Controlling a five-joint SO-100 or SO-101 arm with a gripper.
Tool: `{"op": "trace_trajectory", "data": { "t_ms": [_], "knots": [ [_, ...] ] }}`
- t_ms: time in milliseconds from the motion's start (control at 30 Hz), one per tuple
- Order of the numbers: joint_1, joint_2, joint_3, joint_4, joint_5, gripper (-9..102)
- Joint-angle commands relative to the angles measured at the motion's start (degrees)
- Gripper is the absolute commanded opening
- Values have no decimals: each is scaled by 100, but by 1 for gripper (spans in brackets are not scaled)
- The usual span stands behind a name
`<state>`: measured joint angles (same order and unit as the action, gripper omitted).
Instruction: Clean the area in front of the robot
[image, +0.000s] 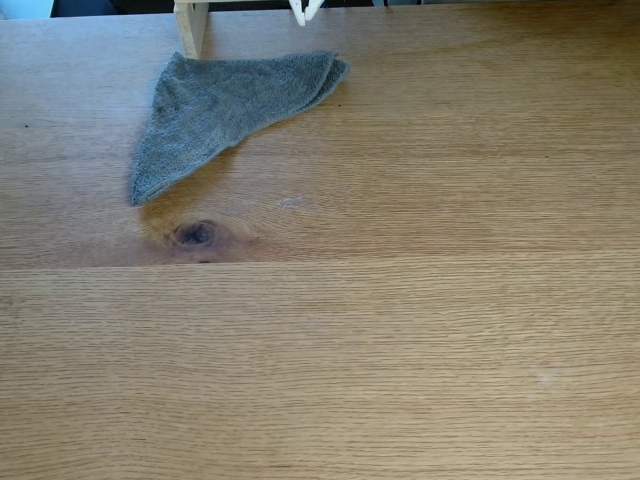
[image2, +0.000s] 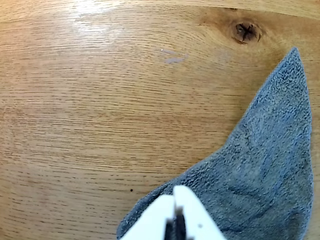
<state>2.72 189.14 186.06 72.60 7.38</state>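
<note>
Over grey cloth (image2: 260, 170) on oak tabletop (image2: 90, 125) — end effector (image2: 174, 205) clenched, nothing betw. fingers — wrist view.

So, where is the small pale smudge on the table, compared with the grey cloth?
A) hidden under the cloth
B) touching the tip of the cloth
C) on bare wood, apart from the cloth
C: the pale smudge lies on bare wood, clear of the grey cloth.

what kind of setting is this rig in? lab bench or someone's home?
Probably a home or office table, not a lab bench: a broad oak plank tabletop with a dark knot, a grey terry cloth, and a pale wooden post at the far edge. The white end effector hangs over the cloth.
</note>
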Motion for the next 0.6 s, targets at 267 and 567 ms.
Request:
{"op": "trace_trajectory", "data": {
  "t_ms": [267, 567],
  "knots": [
    [1257, 26, 659, -9, -114, 0],
    [940, -905, 580, -782, -343, 5]
  ]
}}
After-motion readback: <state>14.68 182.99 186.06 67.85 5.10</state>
